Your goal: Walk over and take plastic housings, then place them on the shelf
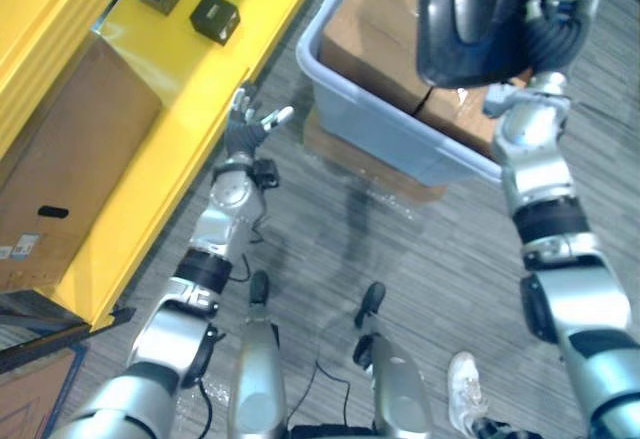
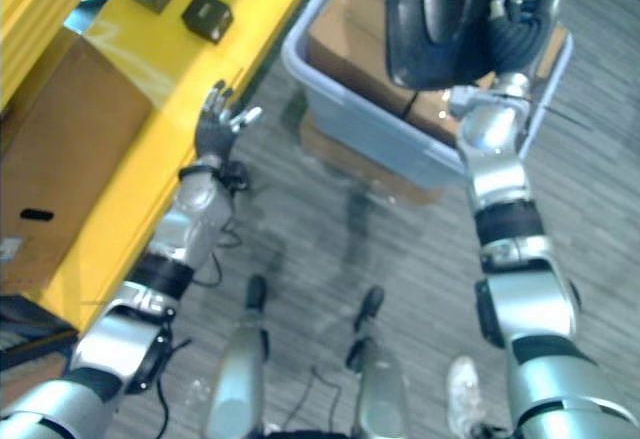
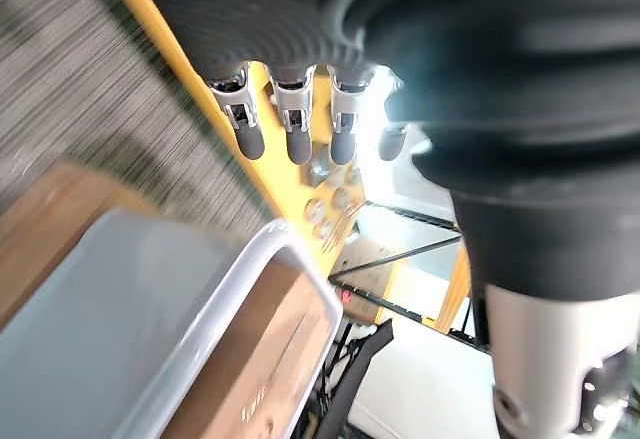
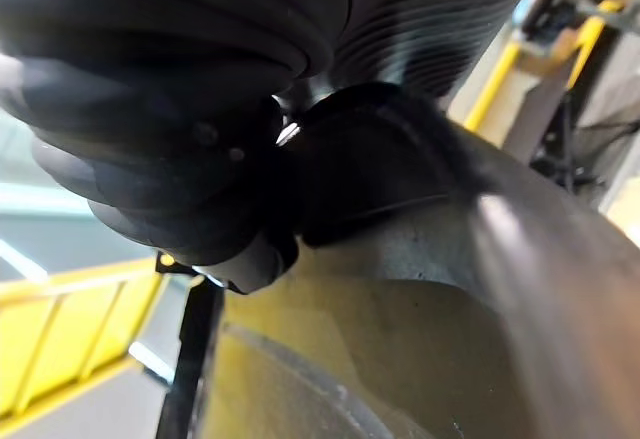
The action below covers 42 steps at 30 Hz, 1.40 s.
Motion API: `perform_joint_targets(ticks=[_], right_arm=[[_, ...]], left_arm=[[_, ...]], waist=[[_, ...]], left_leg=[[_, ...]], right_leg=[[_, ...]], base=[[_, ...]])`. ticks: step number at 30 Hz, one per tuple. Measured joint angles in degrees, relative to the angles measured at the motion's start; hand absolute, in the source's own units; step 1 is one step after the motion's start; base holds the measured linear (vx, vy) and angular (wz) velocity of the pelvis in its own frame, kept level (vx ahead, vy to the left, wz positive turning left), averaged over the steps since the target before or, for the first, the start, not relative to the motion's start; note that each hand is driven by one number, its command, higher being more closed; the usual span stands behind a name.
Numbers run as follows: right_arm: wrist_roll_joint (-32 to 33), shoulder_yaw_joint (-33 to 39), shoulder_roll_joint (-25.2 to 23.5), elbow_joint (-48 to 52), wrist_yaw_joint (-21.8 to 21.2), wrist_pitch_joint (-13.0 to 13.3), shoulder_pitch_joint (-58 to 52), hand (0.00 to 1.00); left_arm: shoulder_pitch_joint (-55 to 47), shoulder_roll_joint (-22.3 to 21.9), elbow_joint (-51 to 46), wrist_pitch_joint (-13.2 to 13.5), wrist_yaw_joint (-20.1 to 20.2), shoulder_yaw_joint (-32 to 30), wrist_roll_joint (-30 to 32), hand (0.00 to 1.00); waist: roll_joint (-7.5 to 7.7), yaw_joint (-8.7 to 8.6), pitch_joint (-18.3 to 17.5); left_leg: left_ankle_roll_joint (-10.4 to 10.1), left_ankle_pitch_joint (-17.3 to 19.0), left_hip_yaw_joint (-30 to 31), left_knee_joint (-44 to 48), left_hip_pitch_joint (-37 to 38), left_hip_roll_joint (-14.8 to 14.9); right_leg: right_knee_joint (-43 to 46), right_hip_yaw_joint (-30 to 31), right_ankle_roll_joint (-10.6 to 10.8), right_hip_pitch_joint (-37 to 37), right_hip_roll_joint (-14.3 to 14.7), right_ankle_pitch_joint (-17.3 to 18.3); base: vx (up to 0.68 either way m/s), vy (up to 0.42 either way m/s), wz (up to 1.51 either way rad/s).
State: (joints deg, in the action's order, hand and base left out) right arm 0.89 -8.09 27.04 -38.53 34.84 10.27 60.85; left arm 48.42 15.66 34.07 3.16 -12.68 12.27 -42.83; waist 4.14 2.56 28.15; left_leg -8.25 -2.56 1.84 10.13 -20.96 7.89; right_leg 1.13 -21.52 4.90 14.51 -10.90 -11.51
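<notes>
Left eye view: the right hand (image 1: 550,39) is up against a large, glossy black plastic housing (image 1: 470,19) that hangs above the grey-blue bin (image 1: 380,124). The bin holds cardboard (image 1: 370,34) boxes. The housing hides the contact, so I cannot tell whether that hand is clenched on it or merely pressed to it. The right wrist view shows the dark curved shell hard against the hand's cover.

The left hand (image 1: 245,124) is released, with its fingers (image 3: 290,129) straight and spread. It sits just beside the edge of the yellow shelf (image 1: 200,79) and holds nothing.

The main risk, as I judge it, is a slip. The shell looks smooth and bulky for one hand, and a swing toward the shelf could twist it loose onto the bin or the floor.

The shelf already carries small dark boxes (image 1: 215,17), and a wide housing set down carelessly could shove them. The left hand could clip the shelf edge if the body turns.

A person's white shoe (image 1: 463,379) stands near the robot, so a sidestep risks contact.
</notes>
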Motion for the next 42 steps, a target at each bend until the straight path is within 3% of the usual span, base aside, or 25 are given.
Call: perform_joint_targets(ticks=[5,16,32,33,39,42], right_arm=[[-2.1,-1.2,-2.3,0.4,-0.6,0.0,-1.3,1.0],[-6.7,-6.2,-7.3,2.1,-1.9,0.2,-3.7,1.0],[-8.5,-11.9,-13.7,2.1,-4.9,0.9,-8.9,1.0],[-8.5,-11.9,-13.8,2.1,-4.9,0.9,-8.9,1.0],[-8.4,-12.3,-14.9,2.1,-4.8,1.3,-10.3,1.0],[-7.0,-12.3,-15.8,2.1,-4.7,2.2,-11.9,1.0]], left_arm=[[0.4,-3.0,2.3,-0.1,2.5,0.3,-4.3,0.0],[1.7,-5.2,3.8,0.1,4.2,2.8,-5.1,0.0],[2.1,-7.1,5.6,0.8,2.5,7.1,-1.1,0.0],[2.1,-7.1,5.6,1.0,2.3,7.1,-1.1,1.0],[2.1,-7.2,5.6,3.4,-1.3,7.1,-1.6,1.0],[2.0,-7.3,6.2,6.1,-3.4,6.9,-2.2,1.0]], waist=[[0.0,-0.03,0.0],[0.0,-0.16,0.0],[0.94,0.01,-0.6],[0.95,0.0,-0.6],[0.95,-0.01,-0.6],[0.95,-0.01,-0.6]], left_leg=[[0.0,0.0,-0.3,-0.2,0.5,0.0],[-0.1,-0.2,-0.6,-0.6,1.2,0.0],[-0.1,-1.5,-0.5,-3.6,3.8,0.0],[-0.2,-1.6,-0.5,-3.7,3.9,-0.1],[-0.2,-1.6,-0.5,-3.7,3.9,-0.1],[-0.2,-1.6,-0.5,-3.7,4.0,0.0]], right_leg=[[0.0,0.2,0.0,-0.2,0.0,0.0],[-0.1,0.5,0.0,-0.6,0.0,0.0],[-0.8,-0.1,0.0,-2.6,0.0,0.0],[-0.8,-0.1,0.0,-2.6,0.0,0.0],[-0.9,-0.1,0.0,-2.6,0.0,0.0],[-0.9,-0.1,0.0,-2.7,0.0,0.0]], base=[[0.0,0.001,-0.01],[0.01,0.002,-0.01],[0.0,0.001,0.02],[0.0,0.0,0.0],[0.0,0.0,0.0],[0.0,0.0,0.0]])
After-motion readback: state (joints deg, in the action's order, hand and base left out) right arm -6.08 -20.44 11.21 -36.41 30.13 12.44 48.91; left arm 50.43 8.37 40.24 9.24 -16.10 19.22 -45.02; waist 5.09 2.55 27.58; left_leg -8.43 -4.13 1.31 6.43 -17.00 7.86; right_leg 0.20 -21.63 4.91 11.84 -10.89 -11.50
